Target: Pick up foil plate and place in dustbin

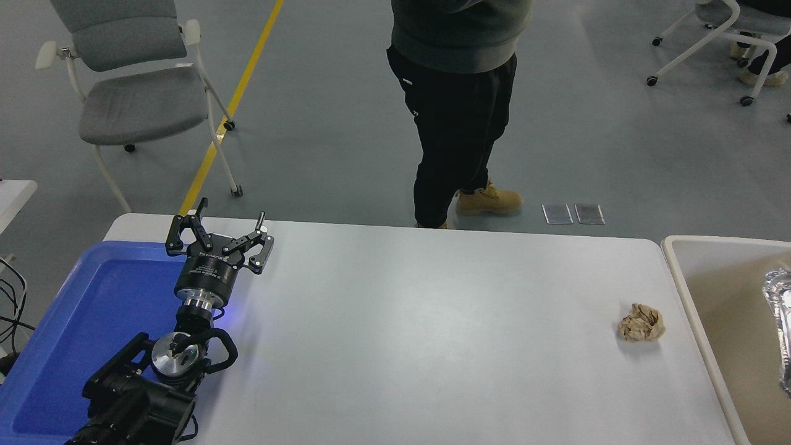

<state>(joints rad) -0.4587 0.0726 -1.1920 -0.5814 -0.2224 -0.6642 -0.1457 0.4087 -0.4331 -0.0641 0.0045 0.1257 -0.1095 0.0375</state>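
Note:
The shiny silver foil plate [780,321] shows only as a strip at the right picture edge, inside or over the cream dustbin [686,290], which stands at the table's right end. Whether anything holds the plate is out of view. My left gripper [230,227] is open and empty, parked in the air at the left above the far end of the blue tray. My right arm and gripper are out of view.
A crumpled brown paper ball [642,322] lies on the white table [432,321] near the dustbin. A blue plastic tray [93,309] sits at the left end. A person [460,99] stands at the far side. A grey chair [130,93] stands behind at the left.

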